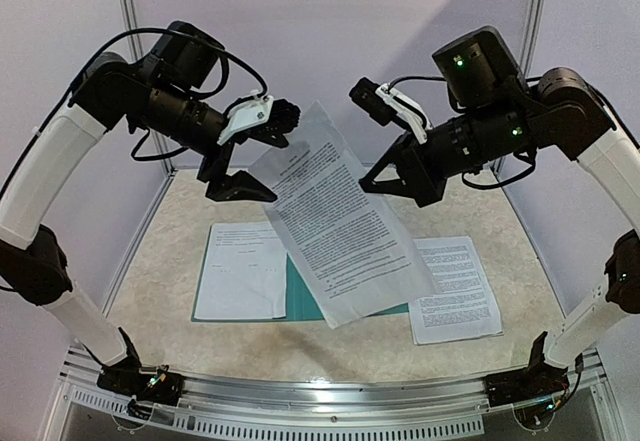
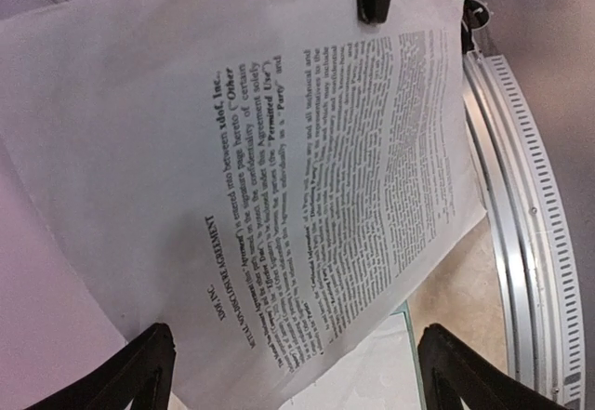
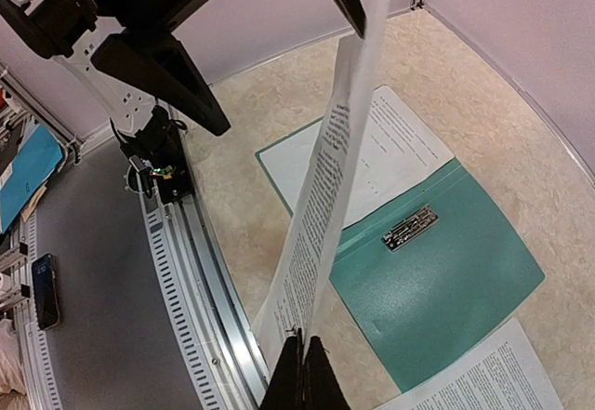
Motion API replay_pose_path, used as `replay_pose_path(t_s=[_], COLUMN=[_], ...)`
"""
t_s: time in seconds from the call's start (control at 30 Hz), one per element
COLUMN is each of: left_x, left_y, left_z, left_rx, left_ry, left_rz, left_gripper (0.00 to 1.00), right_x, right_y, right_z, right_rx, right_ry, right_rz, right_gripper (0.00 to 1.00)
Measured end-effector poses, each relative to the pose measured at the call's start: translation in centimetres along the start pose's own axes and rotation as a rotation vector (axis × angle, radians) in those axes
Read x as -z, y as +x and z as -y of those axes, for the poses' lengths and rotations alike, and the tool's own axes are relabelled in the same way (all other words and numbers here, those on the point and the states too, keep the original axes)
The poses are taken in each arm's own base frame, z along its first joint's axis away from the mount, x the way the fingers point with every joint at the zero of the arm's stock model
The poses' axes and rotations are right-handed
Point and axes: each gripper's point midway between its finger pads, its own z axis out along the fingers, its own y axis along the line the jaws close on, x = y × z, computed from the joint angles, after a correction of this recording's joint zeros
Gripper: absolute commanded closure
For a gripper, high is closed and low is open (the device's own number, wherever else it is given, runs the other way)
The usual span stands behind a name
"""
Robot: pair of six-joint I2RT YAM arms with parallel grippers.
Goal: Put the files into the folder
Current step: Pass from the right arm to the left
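Left arm [image 1: 50, 171], right arm [image 1: 610, 161] raised over table [image 1: 180, 311]. Left jaws spread near sheet [image 1: 340, 221]; right jaws pinching its edge.

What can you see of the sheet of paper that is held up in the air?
The raised sheet is thin white paper, printed with dense black text under a bold heading. It hangs tilted and slightly curved above the open teal folder and appears not to rest on it. The right gripper is shut on one edge and holds it up. The left gripper is open at the opposite edge; whether its fingers touch the paper cannot be told.
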Motion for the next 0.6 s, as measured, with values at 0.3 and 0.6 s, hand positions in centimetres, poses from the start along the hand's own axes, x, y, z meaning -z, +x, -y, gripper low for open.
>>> replay_pose_path(t_s=[0.3,0.6], left_x=[1.6,0.7], left_y=[-0.3,0.1], left_z=[-1.5,-3.1], left_rx=[-0.010,0.009], left_ry=[-0.099,-0.154], left_rz=[-0.017,-0.042], left_gripper=[0.05,0.45], right_x=[-0.1,-0.1], right_y=[0.1,0.1], right_z=[-0.1,-0.3], right_rx=[0.023,0.038], right_ry=[-0.008,-0.017], right_rz=[-0.004,-0.003], right_gripper=[1.00,1.00])
